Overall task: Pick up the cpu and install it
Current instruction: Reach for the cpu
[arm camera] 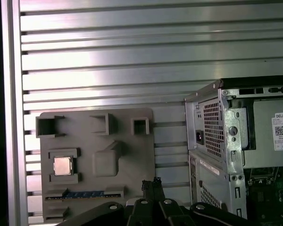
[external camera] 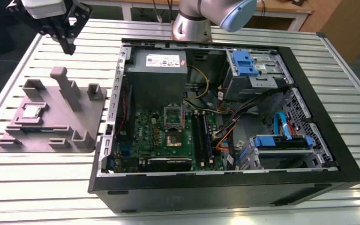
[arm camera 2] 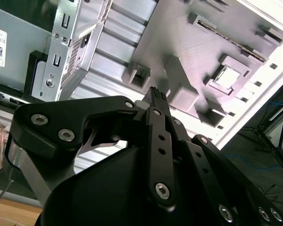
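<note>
Hanging empty, the gripper (external camera: 69,47) is pressed together — the cpu (external camera: 31,111), at its seven o'clock, could be knocked crooked by closed tips.

Slatted aluminium table (external camera: 42,187) with a grey holder plate (external camera: 91,125) beside an open computer case (external camera: 230,188)
</note>
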`<state>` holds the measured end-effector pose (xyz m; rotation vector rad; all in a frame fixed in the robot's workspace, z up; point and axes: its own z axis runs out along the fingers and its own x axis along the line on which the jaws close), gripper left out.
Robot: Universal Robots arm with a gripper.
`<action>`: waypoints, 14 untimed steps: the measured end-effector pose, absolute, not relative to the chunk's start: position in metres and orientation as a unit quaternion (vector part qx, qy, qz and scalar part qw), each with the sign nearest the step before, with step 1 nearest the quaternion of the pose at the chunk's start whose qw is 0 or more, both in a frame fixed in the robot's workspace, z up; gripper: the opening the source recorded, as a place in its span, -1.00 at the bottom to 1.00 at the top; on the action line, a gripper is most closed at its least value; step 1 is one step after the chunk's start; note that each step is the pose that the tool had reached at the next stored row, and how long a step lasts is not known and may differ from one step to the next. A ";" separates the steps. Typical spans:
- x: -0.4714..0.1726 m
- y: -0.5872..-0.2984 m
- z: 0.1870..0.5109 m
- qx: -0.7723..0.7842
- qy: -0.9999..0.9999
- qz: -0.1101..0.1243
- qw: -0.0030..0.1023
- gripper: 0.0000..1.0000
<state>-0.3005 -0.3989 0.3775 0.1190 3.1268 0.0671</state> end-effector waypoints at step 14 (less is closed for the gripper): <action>-0.306 -0.399 0.376 0.038 0.999 0.021 0.004 -0.79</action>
